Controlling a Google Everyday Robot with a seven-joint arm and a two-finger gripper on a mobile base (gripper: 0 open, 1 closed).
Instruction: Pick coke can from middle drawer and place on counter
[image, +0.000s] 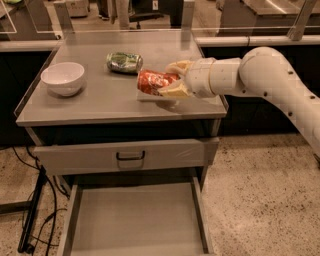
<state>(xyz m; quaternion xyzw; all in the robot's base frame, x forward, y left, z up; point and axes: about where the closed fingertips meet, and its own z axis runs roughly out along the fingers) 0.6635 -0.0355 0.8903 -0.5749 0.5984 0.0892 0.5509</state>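
Counter: flat grey metal cabinet top (100, 107), one, thin raised rim along the sides.
Middle drawer: wide shallow grey metal drawer (135, 215), one, pulled out at the bottom, plain floor showing.
Upper drawer: grey front with black handle (130, 156), one, closed, right under the counter.
Arm: mine, white, one, reaching in from the right.
Bowl: white round bowl (63, 77), one, on the counter's left side.
Gripper: mine (170, 80), one, over the counter's right-middle, two cream fingers clamped on the coke can.
Coke can: small red-orange soda can (154, 81), one, sideways between my fingers, sticking out to their left, low over the counter; can't tell if it touches the surface.
Green can: green-and-silver can (124, 62), one, on its side, near the coke can towards the back left, not touching it.
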